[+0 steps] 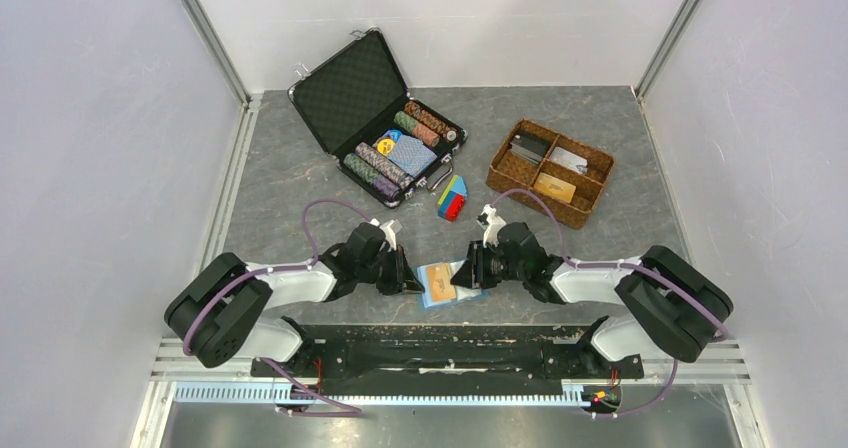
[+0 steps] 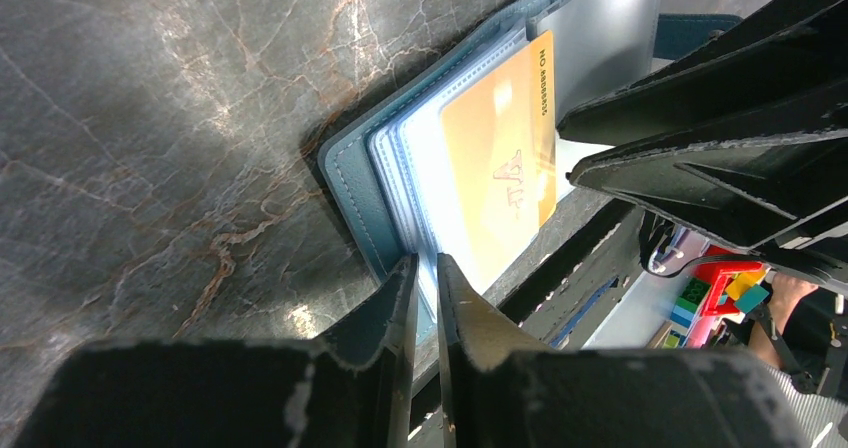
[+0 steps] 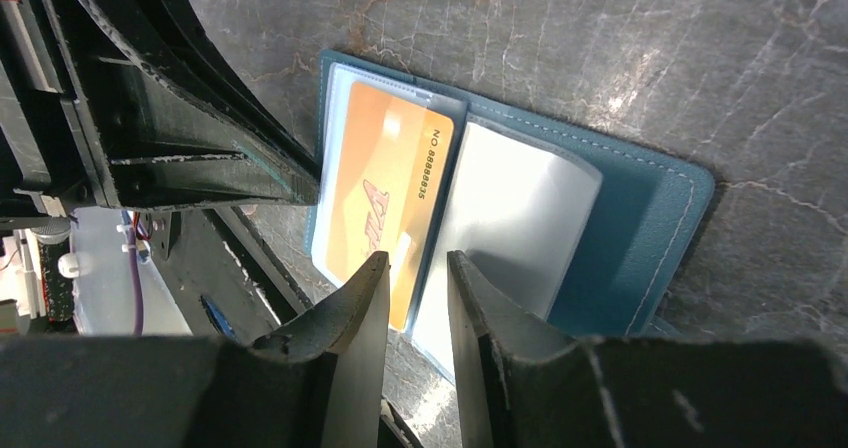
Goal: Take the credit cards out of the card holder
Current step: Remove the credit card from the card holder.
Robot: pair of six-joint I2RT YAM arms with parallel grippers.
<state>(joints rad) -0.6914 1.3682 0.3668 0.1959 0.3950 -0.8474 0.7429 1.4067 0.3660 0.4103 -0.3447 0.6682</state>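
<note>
Grey marbled surface (image 1: 300, 168) carries the holder (image 3: 640, 208), which lies open at the near edge between both arms. An orange card (image 3: 385, 198) sits in a clear sleeve on its left side, with a grey sleeve (image 3: 520, 218) just beside it. The right tool (image 3: 415, 263) is over the card's near end, jaws a little apart. The left tool (image 2: 425, 268) is at the holder's left edge, jaws narrow; whether it pinches the sleeves I cannot tell. Farther back are an open chip case (image 1: 385, 118) and a wicker tray (image 1: 548, 173).
</note>
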